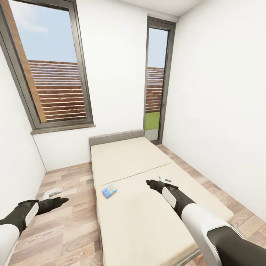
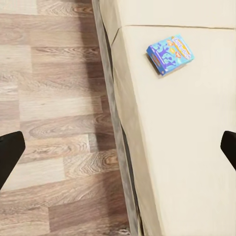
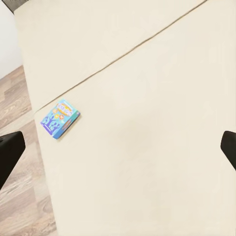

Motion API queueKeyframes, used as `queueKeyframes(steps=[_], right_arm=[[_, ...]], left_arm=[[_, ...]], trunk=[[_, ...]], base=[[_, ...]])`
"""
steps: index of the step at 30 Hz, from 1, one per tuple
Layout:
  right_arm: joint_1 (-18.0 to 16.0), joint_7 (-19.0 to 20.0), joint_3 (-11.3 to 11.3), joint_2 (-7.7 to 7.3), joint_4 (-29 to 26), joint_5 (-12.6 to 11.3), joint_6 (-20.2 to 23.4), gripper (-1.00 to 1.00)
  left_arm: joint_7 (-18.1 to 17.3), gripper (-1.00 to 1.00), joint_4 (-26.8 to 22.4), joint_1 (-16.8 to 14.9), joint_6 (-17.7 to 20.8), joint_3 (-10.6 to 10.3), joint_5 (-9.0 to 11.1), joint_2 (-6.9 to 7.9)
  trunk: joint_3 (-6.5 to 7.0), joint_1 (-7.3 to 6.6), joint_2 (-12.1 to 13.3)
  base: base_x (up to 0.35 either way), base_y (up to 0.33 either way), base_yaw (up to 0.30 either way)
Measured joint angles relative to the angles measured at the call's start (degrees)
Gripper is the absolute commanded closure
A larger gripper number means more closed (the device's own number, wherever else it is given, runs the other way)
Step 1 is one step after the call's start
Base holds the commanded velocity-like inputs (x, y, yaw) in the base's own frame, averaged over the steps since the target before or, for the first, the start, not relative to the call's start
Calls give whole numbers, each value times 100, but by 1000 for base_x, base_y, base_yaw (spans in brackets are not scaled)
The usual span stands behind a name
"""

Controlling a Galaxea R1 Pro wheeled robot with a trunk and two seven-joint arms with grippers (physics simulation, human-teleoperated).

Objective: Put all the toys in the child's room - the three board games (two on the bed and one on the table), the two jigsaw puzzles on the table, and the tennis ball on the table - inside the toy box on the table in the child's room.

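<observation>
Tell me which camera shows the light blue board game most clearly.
The left wrist view: the light blue board game looks largest there, cartoon cover readable, near the bed edge. The right wrist view shows it smaller; the head view shows it small and flat.

Both arms are being shown with white shells and black joints. The left gripper (image 1: 61, 200) and right gripper (image 1: 149, 182) are being seen as black, with tapered fingers.

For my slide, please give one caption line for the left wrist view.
Open left gripper over the bed edge, blue board game lying flat on the mattress.
</observation>
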Motion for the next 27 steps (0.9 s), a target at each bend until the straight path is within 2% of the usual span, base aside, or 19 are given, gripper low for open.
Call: queueKeyframes(steps=[8, 18, 27], right_arm=[[2, 2, 1, -1, 0, 0, 0, -100], [5, 2, 0, -1, 0, 0, 1, -100], [0, 3, 7, 1, -1, 0, 0, -100]], left_arm=[[0, -100, -3, 0, 1, 3, -1, -2], [4, -100, 0, -2, 0, 0, -1, -2], [0, -100, -4, -1, 2, 7, 0, 0]], trunk=[[2, -1, 0], [28, 0, -3], [33, 0, -3]], base=[[22, 18, -41], [124, 80, -175], [13, 17, -27]])
